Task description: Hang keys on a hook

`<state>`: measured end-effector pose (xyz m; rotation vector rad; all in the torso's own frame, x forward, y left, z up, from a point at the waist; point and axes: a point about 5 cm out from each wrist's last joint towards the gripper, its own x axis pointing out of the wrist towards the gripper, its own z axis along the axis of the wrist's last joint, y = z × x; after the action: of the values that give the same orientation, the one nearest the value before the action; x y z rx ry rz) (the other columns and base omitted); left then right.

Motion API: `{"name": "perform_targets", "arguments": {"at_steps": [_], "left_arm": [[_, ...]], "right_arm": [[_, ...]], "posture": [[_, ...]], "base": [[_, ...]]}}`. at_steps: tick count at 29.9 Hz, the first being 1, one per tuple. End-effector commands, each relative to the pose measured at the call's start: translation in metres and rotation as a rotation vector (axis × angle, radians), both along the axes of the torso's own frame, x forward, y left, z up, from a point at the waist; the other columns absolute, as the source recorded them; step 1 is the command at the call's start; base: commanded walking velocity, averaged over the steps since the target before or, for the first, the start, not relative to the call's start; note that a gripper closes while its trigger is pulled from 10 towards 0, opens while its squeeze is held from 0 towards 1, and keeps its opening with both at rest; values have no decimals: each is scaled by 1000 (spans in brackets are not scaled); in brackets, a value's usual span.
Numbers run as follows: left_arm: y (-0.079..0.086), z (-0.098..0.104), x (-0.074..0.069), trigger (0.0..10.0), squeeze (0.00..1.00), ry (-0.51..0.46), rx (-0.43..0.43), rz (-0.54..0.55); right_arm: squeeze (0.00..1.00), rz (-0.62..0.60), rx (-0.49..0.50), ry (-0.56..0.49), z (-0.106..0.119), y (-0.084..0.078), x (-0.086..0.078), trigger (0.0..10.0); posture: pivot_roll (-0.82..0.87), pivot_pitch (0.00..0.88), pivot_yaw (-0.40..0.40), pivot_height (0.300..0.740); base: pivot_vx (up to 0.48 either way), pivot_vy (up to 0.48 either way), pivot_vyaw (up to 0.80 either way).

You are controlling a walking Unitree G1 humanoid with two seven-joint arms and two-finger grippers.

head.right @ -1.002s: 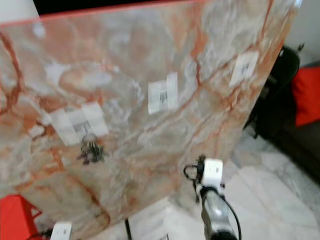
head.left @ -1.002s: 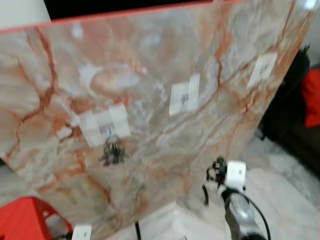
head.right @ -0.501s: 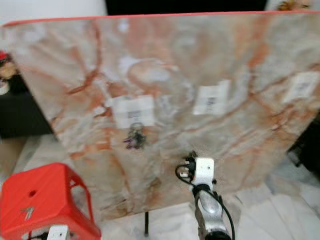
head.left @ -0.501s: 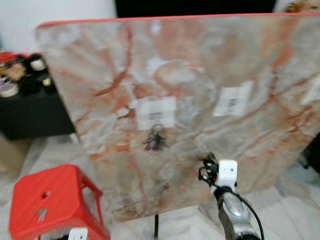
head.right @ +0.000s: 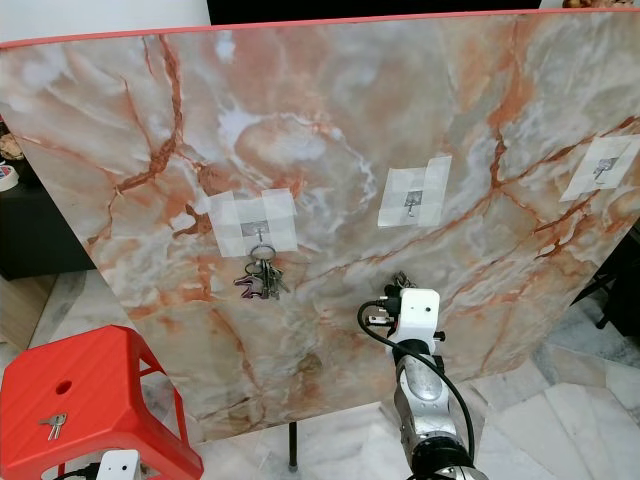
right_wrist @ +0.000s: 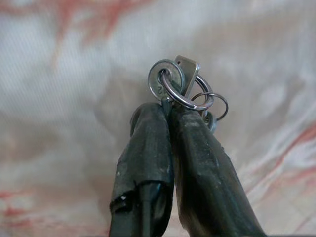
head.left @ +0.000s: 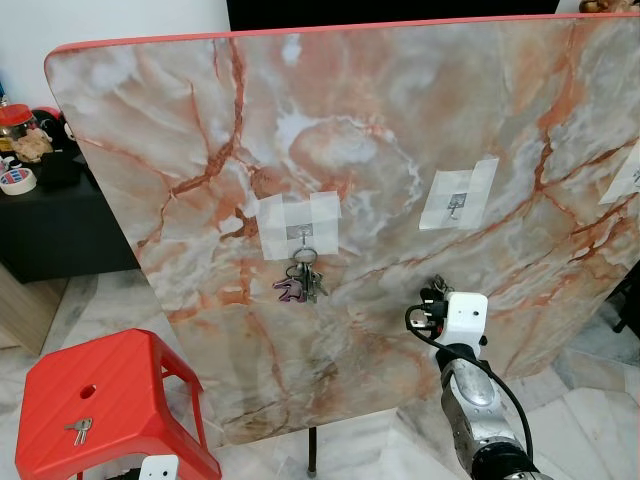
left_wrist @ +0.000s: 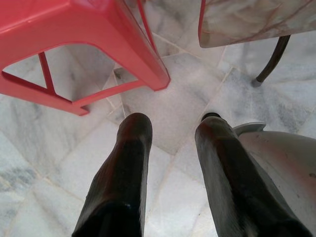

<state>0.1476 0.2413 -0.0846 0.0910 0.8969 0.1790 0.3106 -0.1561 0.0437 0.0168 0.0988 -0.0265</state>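
Your right gripper (right_wrist: 170, 111) pinches a key ring (right_wrist: 185, 89) before the marble board (head.left: 400, 130).
It sits below the middle taped hook (head.left: 455, 203); your left gripper (left_wrist: 170, 133) hangs spread near the red stool (head.left: 110, 390).

Marble board (head.left: 380, 130) upright behind stool (head.left: 100, 395); key bunch (head.left: 300, 283) on left hook (head.left: 303, 237); spare hooks to right.

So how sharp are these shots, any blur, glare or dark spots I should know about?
Both eye views are sharp and evenly lit; the marble board shows soft sheen, no harsh glare. In the right wrist view the right gripper and its key ring are crisp, the board behind blurred. The left wrist view is bright, with the left gripper over the floor beside the red stool.
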Motion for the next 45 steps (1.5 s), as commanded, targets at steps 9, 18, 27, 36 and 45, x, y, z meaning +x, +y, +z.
{"name": "perform_targets", "arguments": {"at_steps": [9, 18, 27, 36, 45], "left_arm": [[-2, -2, -4, 10000, 0, 19, -4, -3], [-2, -1, -1, 10000, 0, 10, -1, -7], [1, -2, -5, 10000, 0, 30, 5, 2], [2, -2, -5, 10000, 0, 31, 9, 4], [3, -2, -5, 10000, 0, 31, 10, 7]], "right_arm": [[0, -12, -105, -215, 33, -2, -1, 10000], [0, 34, -184, -253, 34, 1, -16, 10000], [0, 60, -201, -297, 50, -1, -6, 10000], [0, 41, -191, -322, 66, -8, 7, 10000], [0, 49, -176, -332, 69, -8, 9, 10000]], "posture": [[69, 0, -39, 740], [68, 0, -37, 740], [71, 0, -36, 740], [71, 0, -33, 740], [70, 0, -30, 740]], "base": [[0, 0, 0], [0, 0, 0], [0, 0, 0], [0, 0, 0], [0, 0, 0]]}}
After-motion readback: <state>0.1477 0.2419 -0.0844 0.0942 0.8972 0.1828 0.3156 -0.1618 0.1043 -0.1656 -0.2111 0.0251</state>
